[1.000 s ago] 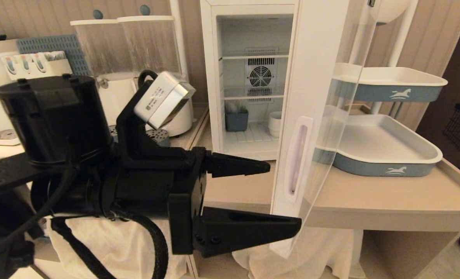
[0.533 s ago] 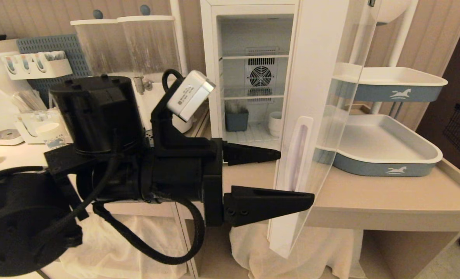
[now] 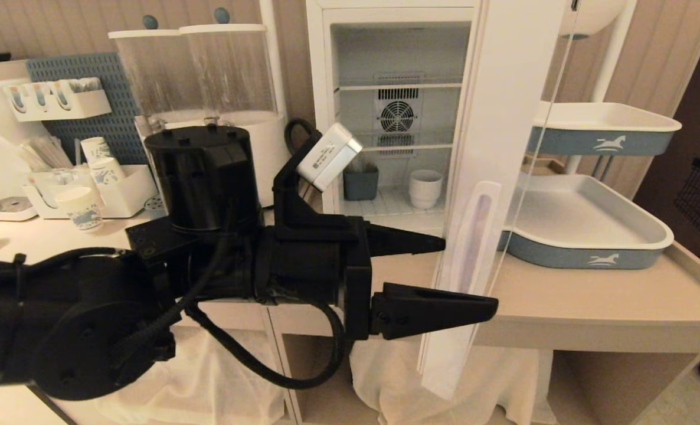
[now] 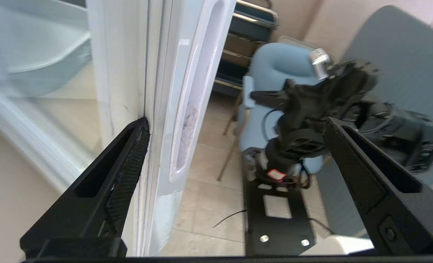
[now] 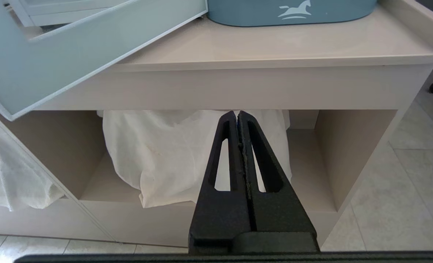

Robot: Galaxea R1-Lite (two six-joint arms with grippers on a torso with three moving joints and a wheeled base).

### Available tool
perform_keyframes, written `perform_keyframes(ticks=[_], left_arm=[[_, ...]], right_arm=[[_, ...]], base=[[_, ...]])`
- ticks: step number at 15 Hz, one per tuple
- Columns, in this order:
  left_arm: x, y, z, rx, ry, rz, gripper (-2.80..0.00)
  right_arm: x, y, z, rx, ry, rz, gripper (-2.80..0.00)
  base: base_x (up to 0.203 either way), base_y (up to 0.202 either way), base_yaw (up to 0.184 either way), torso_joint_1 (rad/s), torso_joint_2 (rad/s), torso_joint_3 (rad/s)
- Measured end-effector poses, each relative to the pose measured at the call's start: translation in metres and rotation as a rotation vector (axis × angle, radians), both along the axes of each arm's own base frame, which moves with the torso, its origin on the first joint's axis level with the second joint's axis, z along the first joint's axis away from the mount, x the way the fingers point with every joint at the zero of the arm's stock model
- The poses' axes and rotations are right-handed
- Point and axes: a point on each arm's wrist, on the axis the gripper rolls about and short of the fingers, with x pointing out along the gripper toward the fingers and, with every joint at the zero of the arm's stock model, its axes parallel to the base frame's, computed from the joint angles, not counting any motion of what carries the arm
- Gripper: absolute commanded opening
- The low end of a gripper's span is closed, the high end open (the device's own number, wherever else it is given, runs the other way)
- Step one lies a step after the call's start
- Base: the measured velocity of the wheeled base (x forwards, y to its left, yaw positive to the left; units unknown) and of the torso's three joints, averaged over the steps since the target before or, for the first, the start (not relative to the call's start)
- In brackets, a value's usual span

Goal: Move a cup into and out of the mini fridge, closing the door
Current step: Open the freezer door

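Observation:
The mini fridge (image 3: 320, 118) stands open on the counter. Its door (image 3: 503, 118) is swung far out and shows almost edge-on. The white cup (image 3: 425, 188) sits on the fridge floor, to the right. My left gripper (image 3: 471, 274) is open at the door's free edge, beside the handle recess (image 3: 474, 236). In the left wrist view the left gripper (image 4: 236, 122) straddles that edge: one fingertip (image 4: 141, 128) lies against the door (image 4: 158, 91), the other hangs free. My right gripper (image 5: 237, 114) is shut and empty, low in front of the counter, below the door (image 5: 92, 47).
A grey-blue container (image 3: 360, 183) stands left of the cup. Two drink dispensers (image 3: 208, 77) and paper cups (image 3: 81, 206) are at the left. Two horse-logo trays (image 3: 586, 230) fill the counter's right. White cloth (image 5: 158, 157) hangs under the counter.
My left arm has reached to the right up to the door's free edge. The door has swung further open, so more of the cup shows. The right gripper stays put.

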Motion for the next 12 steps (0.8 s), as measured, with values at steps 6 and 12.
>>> perform_keyframes(ticks=[6, 12], left_arm=[[-0.017, -0.039, 0.007, -0.021, 0.054, -0.104, 0.00], [-0.057, -0.095, 0.009, -0.017, 0.171, -0.169, 0.00]], right_arm=[[0.000, 0.000, 0.000, 0.000, 0.000, 0.000, -2.80], [0.000, 0.000, 0.000, 0.000, 0.000, 0.000, -2.80]], base=[[0.000, 0.000, 0.000, 0.000, 0.00, 0.000], [0.000, 0.000, 0.000, 0.000, 0.00, 0.000]])
